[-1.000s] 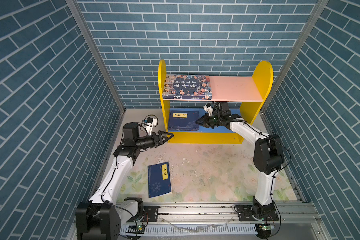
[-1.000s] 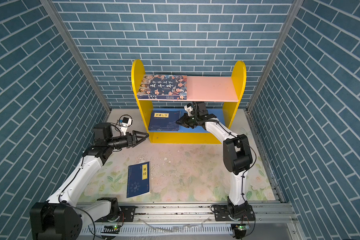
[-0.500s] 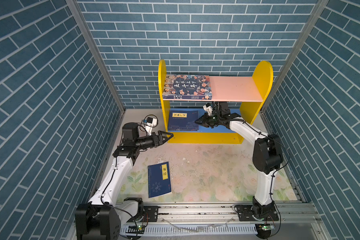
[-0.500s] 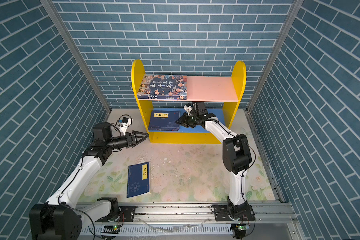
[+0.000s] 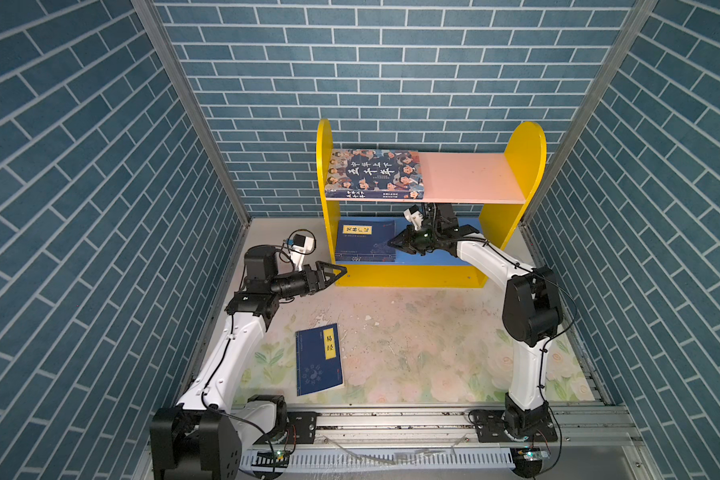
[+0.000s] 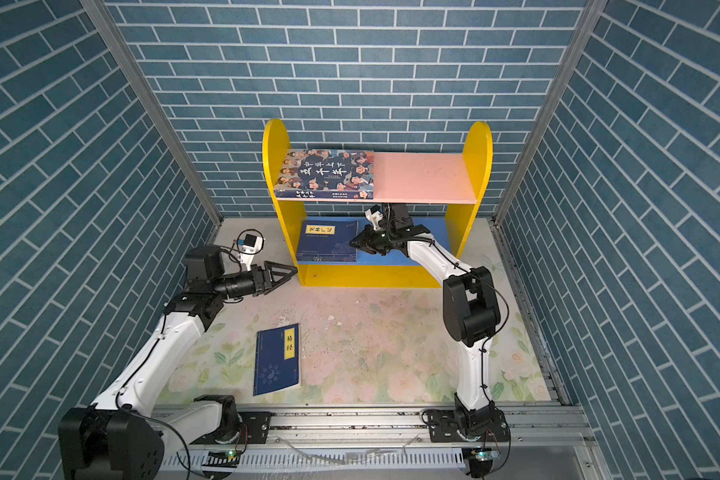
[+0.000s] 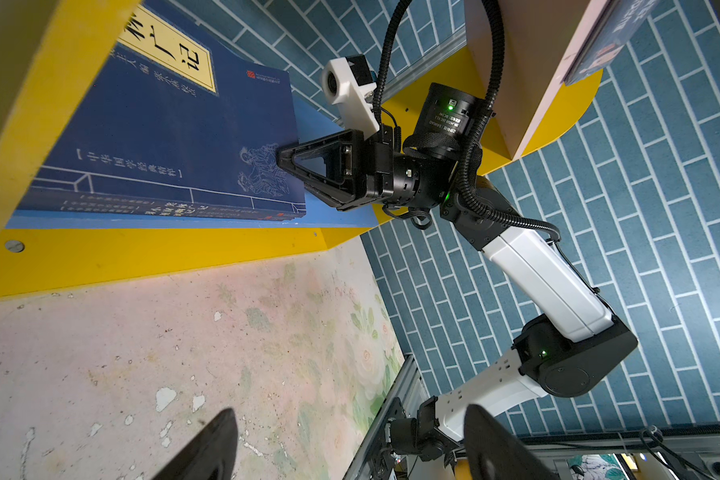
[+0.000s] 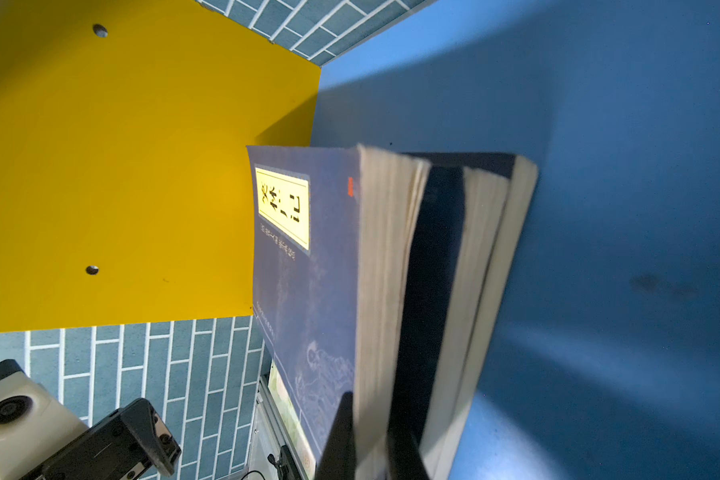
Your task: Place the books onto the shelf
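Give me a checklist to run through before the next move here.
1. All books shelved: not ok; one navy book lies on the table.
2. Left end effector free: ok; open, empty.
3. Right end effector clear of the shelf: not ok; shut, at the navy stack on the blue lower board.
4. Room on the pink upper board: ok; cartoon book covers only part.
5. Stack squared up: cannot tell.

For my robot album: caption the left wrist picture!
The right hand pinches the top navy book on the shelf's blue board.
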You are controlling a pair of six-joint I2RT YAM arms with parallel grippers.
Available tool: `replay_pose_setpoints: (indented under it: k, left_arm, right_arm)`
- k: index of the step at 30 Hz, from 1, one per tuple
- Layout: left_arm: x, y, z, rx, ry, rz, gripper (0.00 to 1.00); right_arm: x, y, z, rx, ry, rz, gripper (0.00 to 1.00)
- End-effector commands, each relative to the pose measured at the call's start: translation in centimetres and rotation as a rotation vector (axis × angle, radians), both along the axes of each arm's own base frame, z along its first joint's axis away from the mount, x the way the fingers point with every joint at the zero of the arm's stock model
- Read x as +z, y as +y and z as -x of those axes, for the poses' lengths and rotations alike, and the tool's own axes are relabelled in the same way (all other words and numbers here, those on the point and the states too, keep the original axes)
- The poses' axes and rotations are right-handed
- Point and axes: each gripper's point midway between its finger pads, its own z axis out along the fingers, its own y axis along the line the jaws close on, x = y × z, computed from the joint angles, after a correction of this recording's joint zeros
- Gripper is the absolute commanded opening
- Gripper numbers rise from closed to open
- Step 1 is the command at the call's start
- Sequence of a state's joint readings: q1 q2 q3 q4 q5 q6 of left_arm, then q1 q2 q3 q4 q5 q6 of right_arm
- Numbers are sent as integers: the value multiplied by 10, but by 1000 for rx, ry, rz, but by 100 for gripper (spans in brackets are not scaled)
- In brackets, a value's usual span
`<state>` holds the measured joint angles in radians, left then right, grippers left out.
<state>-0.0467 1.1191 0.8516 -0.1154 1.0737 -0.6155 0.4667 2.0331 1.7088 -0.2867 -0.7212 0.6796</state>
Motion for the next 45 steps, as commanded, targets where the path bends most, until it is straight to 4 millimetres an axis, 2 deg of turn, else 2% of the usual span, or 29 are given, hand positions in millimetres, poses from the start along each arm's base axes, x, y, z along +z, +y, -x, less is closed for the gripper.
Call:
replay_pose_setpoints:
  k: [1,6,12,37,45]
  left_arm:
    - [0,2,4,-2,-22,-1,86]
    - [1,2,4,-2,-25,-1,86]
    - [1,2,4,-2,-25,0,86]
    - [1,2,4,2,-24,1,87]
    - [-6,7,0,41,-19,-44,87]
  right_arm:
    - [-2,4,-3,24,-55,38,2]
    - [-4,1,-2,14,-65,65,28]
    - [0,-4,-4,-8,-88,91,41]
    - [33,-27,-8,-106,-212,161,46]
    - [54,-33,5,-121,-269,100,46]
